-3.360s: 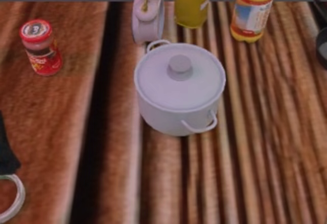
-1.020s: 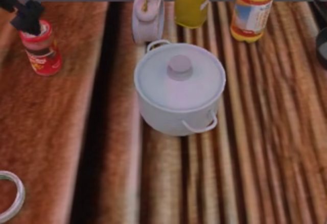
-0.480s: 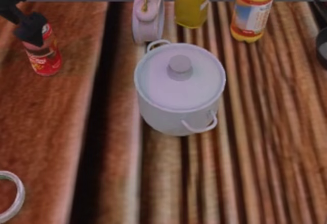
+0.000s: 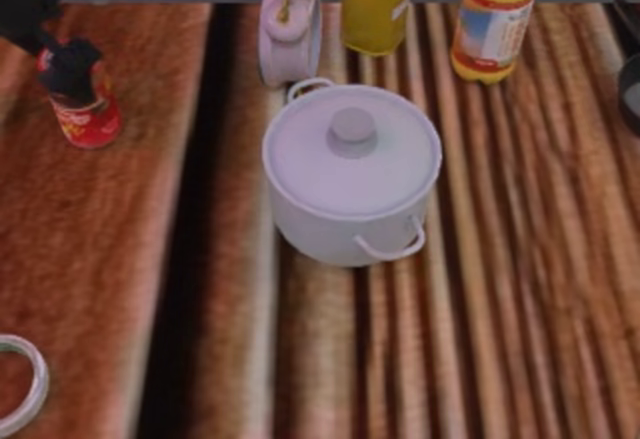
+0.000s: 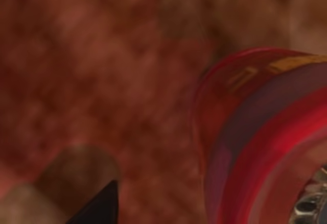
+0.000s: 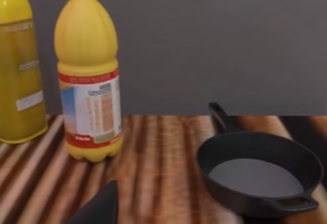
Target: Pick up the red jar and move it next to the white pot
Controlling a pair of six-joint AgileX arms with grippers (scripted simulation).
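The red jar (image 4: 90,117) stands upright at the table's far left, well apart from the white pot (image 4: 352,174) in the middle. My left gripper (image 4: 68,65) hangs right over the jar's top and hides its lid. In the left wrist view the red jar (image 5: 260,142) fills one side, with a gap between it and the one dark fingertip (image 5: 102,206) that shows; the left gripper (image 5: 163,215) is open. My right gripper (image 6: 163,216) is parked off the top view's right side, open and holding nothing.
A small white jug-like vessel (image 4: 290,29) and two yellow bottles (image 4: 375,4) (image 4: 495,19) stand behind the pot. A black pan (image 6: 260,175) sits at the right edge. A white ring (image 4: 22,384) lies at the front left corner.
My left arm has left the front left corner, come in over the far left and lowered onto the jar's top. The jar and pot have not moved.
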